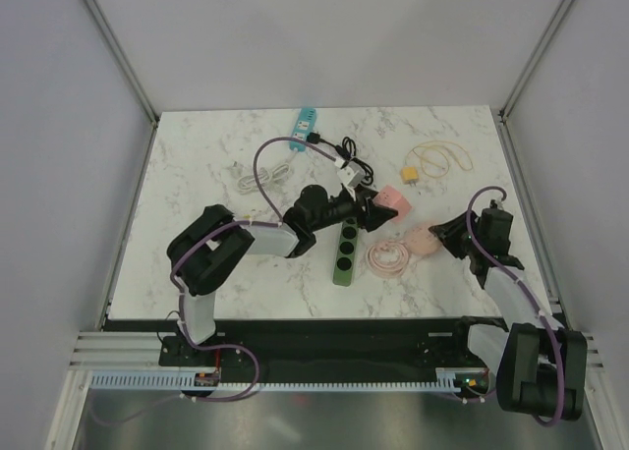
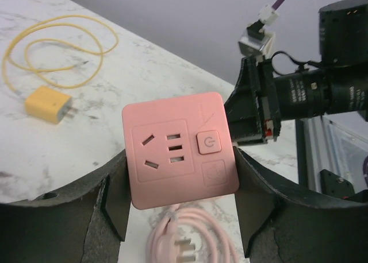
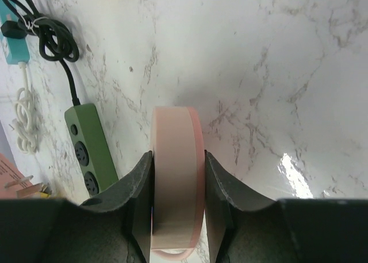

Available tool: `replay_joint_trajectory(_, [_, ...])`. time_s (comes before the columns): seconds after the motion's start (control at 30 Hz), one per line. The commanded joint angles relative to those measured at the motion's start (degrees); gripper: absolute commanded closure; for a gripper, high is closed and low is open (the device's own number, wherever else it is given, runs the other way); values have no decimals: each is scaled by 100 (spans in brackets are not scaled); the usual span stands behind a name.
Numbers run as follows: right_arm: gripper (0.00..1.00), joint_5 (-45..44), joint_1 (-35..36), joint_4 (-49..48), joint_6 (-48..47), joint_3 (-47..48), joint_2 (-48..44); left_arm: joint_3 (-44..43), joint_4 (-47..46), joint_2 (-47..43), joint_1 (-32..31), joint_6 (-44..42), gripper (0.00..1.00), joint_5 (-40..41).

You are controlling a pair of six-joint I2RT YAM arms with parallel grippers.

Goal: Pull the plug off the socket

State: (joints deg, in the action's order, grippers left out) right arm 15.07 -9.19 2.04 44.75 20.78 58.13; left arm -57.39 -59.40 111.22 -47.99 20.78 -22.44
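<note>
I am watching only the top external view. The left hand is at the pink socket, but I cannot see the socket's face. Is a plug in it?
Observer: No. In the left wrist view the holes in the face of the pink socket are empty.
Operator: Does the left hand really hold it?
Observer: Yes, the left hand has a finger pressed on each side of it.
Operator: And what is in the right hand?
Observer: The right hand is closed on a flat pink piece, seen edge-on in its wrist view.
</note>
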Motion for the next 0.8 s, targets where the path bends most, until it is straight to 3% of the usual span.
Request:
replay_joint_trajectory(0.0, [100, -1058, -109, 192, -582, 321, 268, 324, -267, -662, 35, -661, 98, 475])
replay_joint_trajectory(0.13, [100, -1164, -215, 103, -731, 717, 760, 657, 270, -1224, 79, -1216, 98, 2012])
replay_joint_trajectory(0.2, [93, -1269, -250, 182, -836, 945, 1076, 702, 594, -1304, 210, -1208, 98, 2909])
replay_joint_trajectory(0.23, [87, -1305, -267, 226, -880, 1016, 1139, 676, 779, -1331, 246, -1199, 98, 3181])
replay_joint_trajectory(0.27, [73, -1348, -276, 322, -967, 1086, 1191, 650, 954, -1348, 281, -1129, 98, 3706])
replay_joint_trajectory(0.33, [55, -1436, -276, 358, -1082, 1104, 1210, 545, 1436, -1366, 377, -1015, 98, 4140])
replay_joint_trajectory(0.37, [39, -1472, -285, 419, -1178, 1104, 1192, 527, 1527, -1375, 395, -875, 98, 4455])
replay_joint_trajectory(0.43, [21, -1707, -276, 638, -1267, 1174, 1122, 474, 1816, -1375, 474, -760, 98, 4825])
replay_joint_trajectory(0.53, [9, -1980, -276, 1077, -1451, 1367, 1008, 237, 2684, -1340, 492, -261, 98, 5762])
replay_joint_trajectory(0.7, [4, -2324, -276, 1596, -1636, 1552, 516, -360, 4363, -1164, 492, 855, 98, 7469])
replay_joint_trajectory(0.77, [3, -2316, -276, 1659, -1671, 1552, 271, -510, 5189, -1129, 492, 1208, 98, 7744])
